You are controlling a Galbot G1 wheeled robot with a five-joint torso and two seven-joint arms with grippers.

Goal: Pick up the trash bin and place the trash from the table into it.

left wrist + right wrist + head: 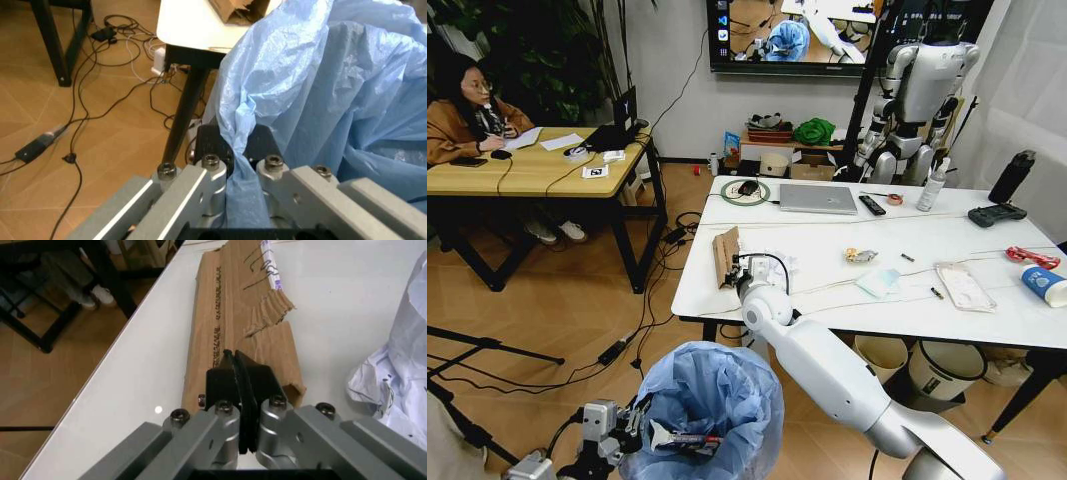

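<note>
- Bin [712,405]: crinkled light-blue liner.
- Table [827,290]: white top, thin dark veins.
- Cardboard box [243,325]: brown, dark print.
- Cup [1044,285]: blue and white.
- Wrapper [1031,257]: red.
- Floor [557,300]: tan wood pattern.

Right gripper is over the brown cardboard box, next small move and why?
Probably open the right gripper and lower it: its fingers are pressed together just above the brown cardboard box, gripping nothing. The left gripper already holds the trash bin below the table edge.

Robotics lab or office: humanoid robot [922,95] by wall, wall monitor [827,35], desks, floor cables [642,320].
</note>
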